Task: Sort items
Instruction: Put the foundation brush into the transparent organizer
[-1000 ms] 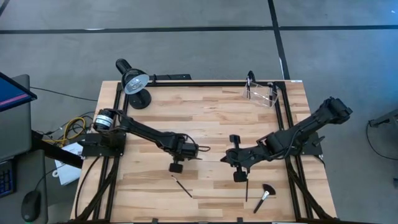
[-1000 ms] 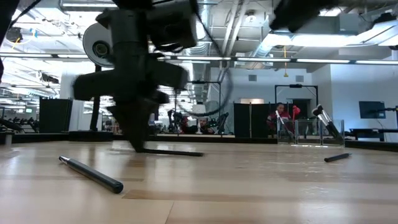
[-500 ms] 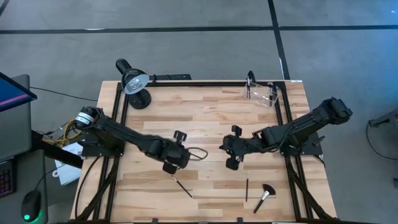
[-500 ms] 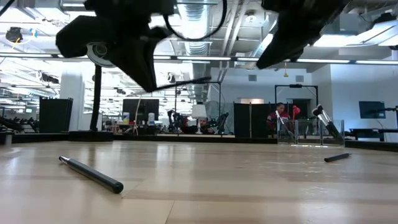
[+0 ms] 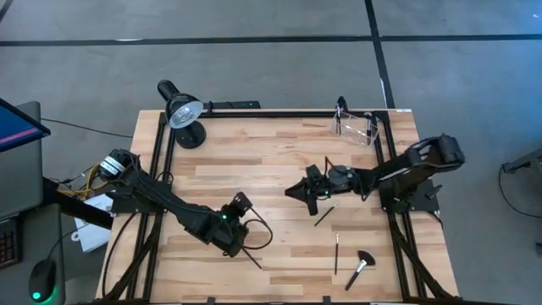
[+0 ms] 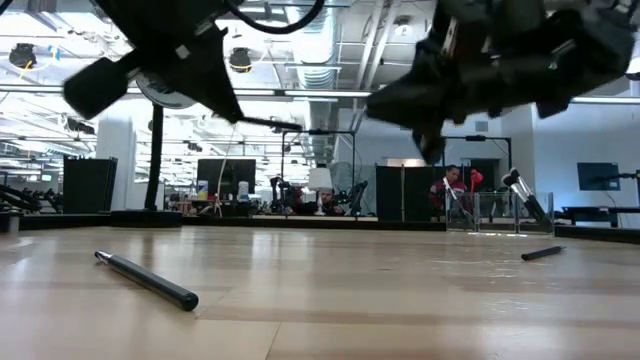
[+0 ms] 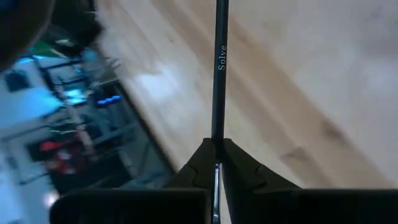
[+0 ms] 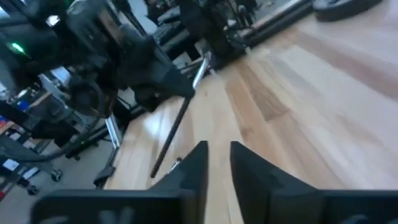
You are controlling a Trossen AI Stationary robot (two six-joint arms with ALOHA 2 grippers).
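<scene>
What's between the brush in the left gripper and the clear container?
The right gripper: in the high view it hangs over mid-table, roughly on the line from the left gripper, shut on the brush, to the container at the far right corner.

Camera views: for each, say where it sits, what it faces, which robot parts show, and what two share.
High: above the table, looking straight down; both arms show.
Low: at tabletop height, looking into the room; both arms overhead.
Left wrist: on the left arm, looking past the left gripper, shut on a brush.
Right wrist: on the right arm, looking past the open right gripper at the left arm.
Shared: both wrist views show that brush.
</scene>
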